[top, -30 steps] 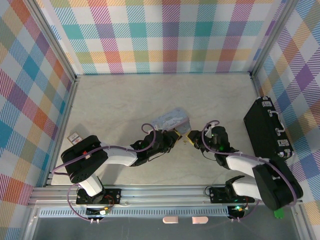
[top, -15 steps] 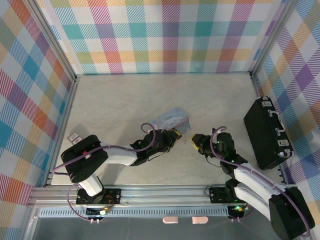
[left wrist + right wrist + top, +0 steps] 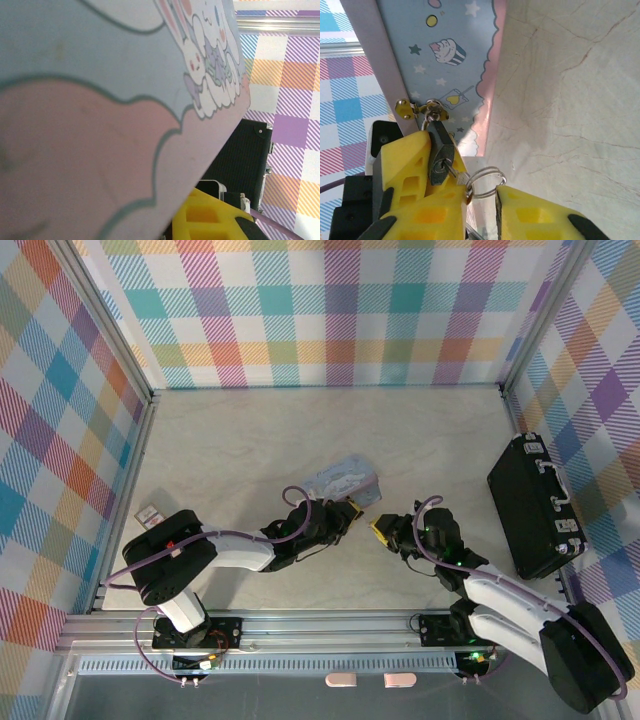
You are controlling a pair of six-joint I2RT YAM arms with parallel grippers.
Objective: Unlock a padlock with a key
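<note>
The small dark padlock (image 3: 440, 155) hangs by its shackle from the brass hasp (image 3: 420, 107) of the pale blue cartoon tin (image 3: 445, 45). The thin silver key (image 3: 454, 171) sits in its keyhole, and its wire ring (image 3: 487, 182) hangs loose. My right gripper (image 3: 482, 192) is open, its yellow fingers on either side of the ring; it is also seen from above (image 3: 383, 530). A yellow finger (image 3: 402, 160) of my left gripper (image 3: 349, 508) presses on the padlock's side, with more yellow behind it. The tin (image 3: 100, 100) hides most of the left jaws.
A big black case (image 3: 535, 505) lies at the right wall, also seen past the tin (image 3: 240, 160). The tin (image 3: 345, 478) is held up above mid-table by my left gripper. A small flat object (image 3: 150, 513) lies by the left wall. Bare marble stretches behind the tin.
My right gripper backed away from the padlock to the right, then came part of the way back. The left arm and the tin have not moved.
</note>
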